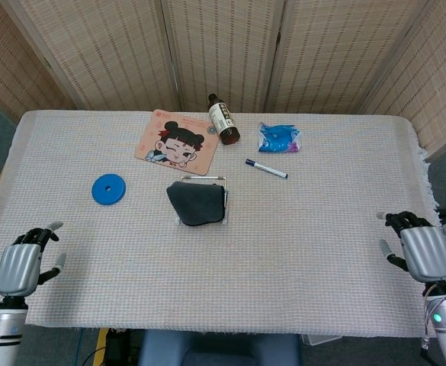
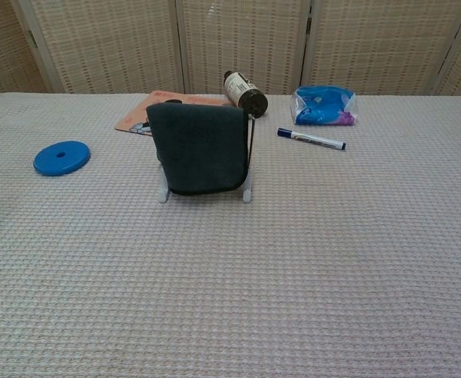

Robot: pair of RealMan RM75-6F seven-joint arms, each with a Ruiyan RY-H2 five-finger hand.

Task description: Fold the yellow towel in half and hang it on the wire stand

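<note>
Left robot hand (image 1: 20, 263) at near left surface (image 1: 299, 229) edge, fingers apart, empty. Right robot hand (image 1: 422, 252) at near right edge, fingers apart, empty. Dark towel (image 2: 199, 148) draped over wire stand (image 2: 247, 186), mid-surface. Bottle (image 1: 223, 120) label unreadable.

You're looking at a matt, dark grey cloth towel (image 2: 198, 148) draping over a thin wire stand (image 2: 248, 167), a rough waffle-weave tablecloth (image 2: 293, 268), a glossy brown bottle (image 2: 243, 92), crinkly blue plastic packet (image 2: 322, 105), smooth silvery hands (image 1: 20, 263).
</note>
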